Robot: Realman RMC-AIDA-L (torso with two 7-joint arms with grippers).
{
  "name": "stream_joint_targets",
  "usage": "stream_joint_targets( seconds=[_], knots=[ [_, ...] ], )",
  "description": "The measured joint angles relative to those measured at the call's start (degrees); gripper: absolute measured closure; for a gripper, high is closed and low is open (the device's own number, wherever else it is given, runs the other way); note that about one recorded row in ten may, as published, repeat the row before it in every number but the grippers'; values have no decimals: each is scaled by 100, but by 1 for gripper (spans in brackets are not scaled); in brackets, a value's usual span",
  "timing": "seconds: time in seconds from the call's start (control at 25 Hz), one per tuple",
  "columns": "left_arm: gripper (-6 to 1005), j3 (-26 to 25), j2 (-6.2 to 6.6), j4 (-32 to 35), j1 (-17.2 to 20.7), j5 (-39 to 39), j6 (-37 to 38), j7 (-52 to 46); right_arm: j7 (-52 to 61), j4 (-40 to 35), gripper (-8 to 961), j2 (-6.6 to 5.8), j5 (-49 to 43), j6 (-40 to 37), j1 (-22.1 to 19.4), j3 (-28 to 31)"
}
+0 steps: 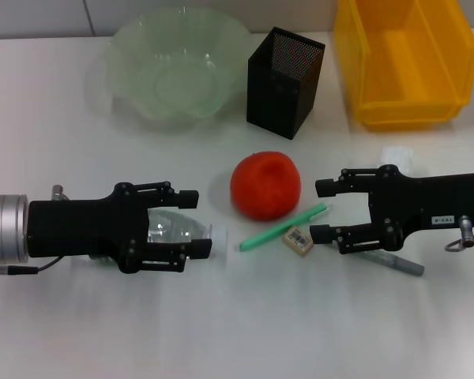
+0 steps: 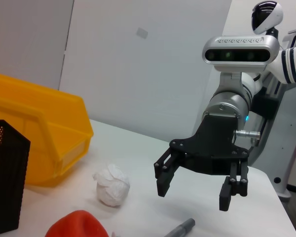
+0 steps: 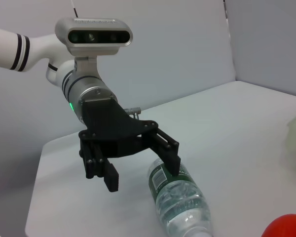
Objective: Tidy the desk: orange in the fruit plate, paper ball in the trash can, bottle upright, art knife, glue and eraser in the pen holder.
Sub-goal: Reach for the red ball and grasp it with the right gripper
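The left gripper (image 1: 196,223) hangs over the clear plastic bottle (image 1: 174,231), which lies on its side; its jaws gape wide on either side of the bottle and hold nothing. The right gripper (image 1: 325,212) is spread just as wide and empty, near the eraser (image 1: 298,238) and green art knife (image 1: 283,227). Its body hides part of the grey glue stick (image 1: 396,261) and paper ball (image 1: 398,155). The dimpled orange (image 1: 265,185) sits between the grippers. Farther off stand the ruffled translucent fruit plate (image 1: 178,67), black mesh pen holder (image 1: 284,81) and yellow trash can (image 1: 408,61).

Left end effector (image 1: 193,223) and right end effector (image 1: 322,210), jaws spread, facing inward.
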Motion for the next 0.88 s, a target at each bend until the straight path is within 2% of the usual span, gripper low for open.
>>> stream_joint_targets(
  seconds=[0.64, 0.88],
  knots=[
    [200, 46, 1, 44, -17, 18, 9, -18, 52, -29, 180, 4, 7, 61, 25, -4],
    [200, 42, -24, 44, -5, 18, 23, 10, 507, -473, 180, 9, -9, -38, 43, -39]
  ],
)
